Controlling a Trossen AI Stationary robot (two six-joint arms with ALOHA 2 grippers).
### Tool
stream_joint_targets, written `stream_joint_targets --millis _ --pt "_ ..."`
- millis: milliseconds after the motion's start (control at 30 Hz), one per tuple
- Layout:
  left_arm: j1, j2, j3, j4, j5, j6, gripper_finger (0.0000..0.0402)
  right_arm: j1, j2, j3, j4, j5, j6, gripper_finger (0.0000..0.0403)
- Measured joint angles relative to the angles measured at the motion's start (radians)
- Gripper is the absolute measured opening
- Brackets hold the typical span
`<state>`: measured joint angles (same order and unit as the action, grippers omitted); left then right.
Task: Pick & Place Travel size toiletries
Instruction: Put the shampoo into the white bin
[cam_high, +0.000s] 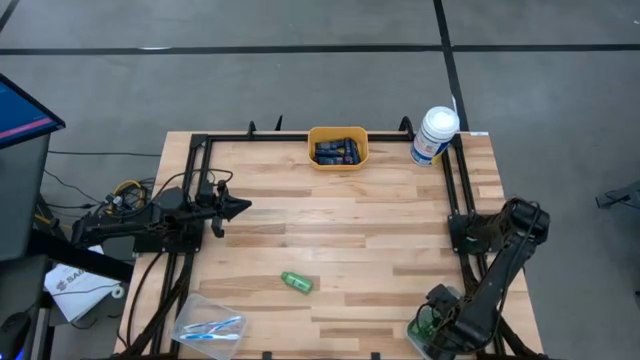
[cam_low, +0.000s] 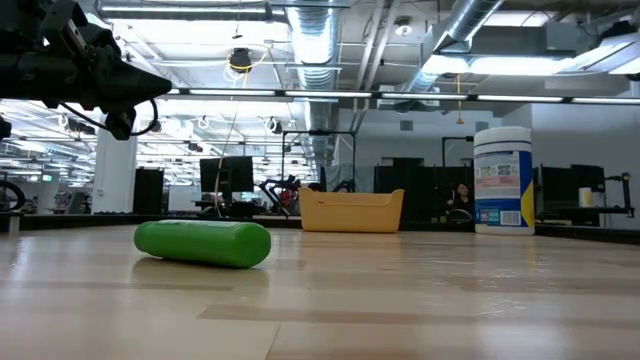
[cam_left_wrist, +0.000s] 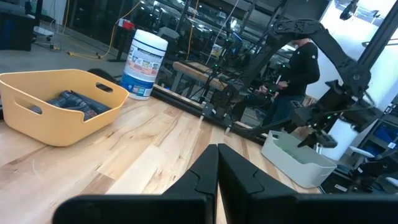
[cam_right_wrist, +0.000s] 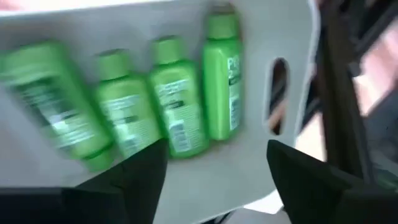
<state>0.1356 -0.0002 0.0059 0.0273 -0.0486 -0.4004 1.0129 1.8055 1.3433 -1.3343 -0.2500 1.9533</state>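
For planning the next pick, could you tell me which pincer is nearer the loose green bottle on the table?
Left. The left pincer hovers over the table's left side, some way from the bottle, while the right pincer is farther off, over the white bin at the table's corner.

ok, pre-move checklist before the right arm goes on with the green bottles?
1. Right gripper jaws open, empty: ok.
2. Right gripper over the white bin, green bottles lying inside: ok.
3. Loose green bottle on the table, unobstructed: ok.
4. Left gripper shut, parked at the table's left side, clear of the right arm: ok.
5. Yellow bin holds dark tubes: ok.
6. How many bottles are in the white bin: cannot tell.
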Motion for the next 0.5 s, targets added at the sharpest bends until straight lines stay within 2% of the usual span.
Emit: stream_joint_targets --millis 133,267,367,500 --pt "0.000 0.000 0.000 0.000 0.000 0.000 0.0001 -0.073 -0.047 0.057 0.012 0.125 -0.033 0.0280" --pt "0.000 0.000 0.000 0.000 0.000 0.000 0.0001 -0.213 -0.068 0.112 0.088 0.245 -0.230 0.0281" --pt "0.000 0.000 0.000 0.000 0.000 0.000 0.0001 -0.339 -0.068 0.126 0.198 0.252 -0.450 0.0281" --pt "0.000 0.000 0.000 0.000 0.000 0.000 0.0001 -0.493 -0.041 0.126 0.394 0.250 -0.664 0.0282"
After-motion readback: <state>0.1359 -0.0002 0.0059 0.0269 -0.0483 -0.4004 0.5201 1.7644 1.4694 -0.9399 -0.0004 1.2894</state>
